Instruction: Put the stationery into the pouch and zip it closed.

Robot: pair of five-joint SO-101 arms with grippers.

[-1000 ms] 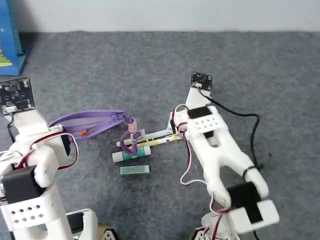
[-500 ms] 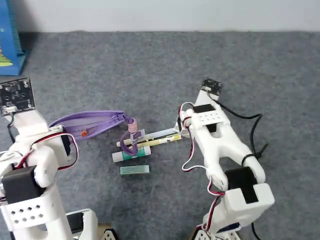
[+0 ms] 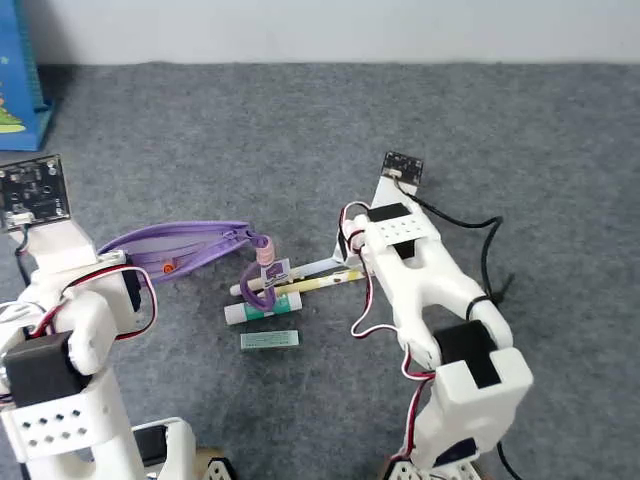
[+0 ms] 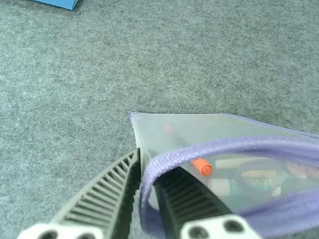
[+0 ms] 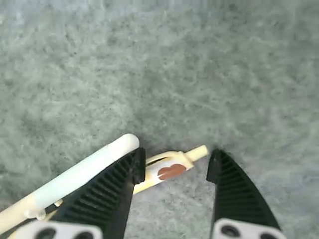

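A purple-zippered translucent pouch [image 3: 180,248] lies on the grey carpet with its mouth open, and an orange-tipped item [image 4: 201,167] shows through its wall. My left gripper [image 4: 148,167] is shut on the pouch's zipper rim at its closed end [image 3: 128,268]. To the right of the pouch lie a white pen [image 3: 305,270], a yellow pen [image 3: 315,284], a green-and-white tube [image 3: 262,308] and a small green eraser [image 3: 270,340]. My right gripper [image 5: 177,162] stands open, low over the pens' right ends [image 3: 345,262]. The yellow pen's tip [image 5: 172,169] lies between its fingers, and the white pen [image 5: 84,172] lies beside one of them.
A purple loop and pink zipper pull [image 3: 262,265] lie across the pens' left ends. A blue box [image 3: 20,80] stands at the far left against the wall. Open carpet stretches behind and to the right of the arms.
The right arm's wrist swung right, then back left, and now sits over the pens' right ends. The left arm and the pouch have not moved.
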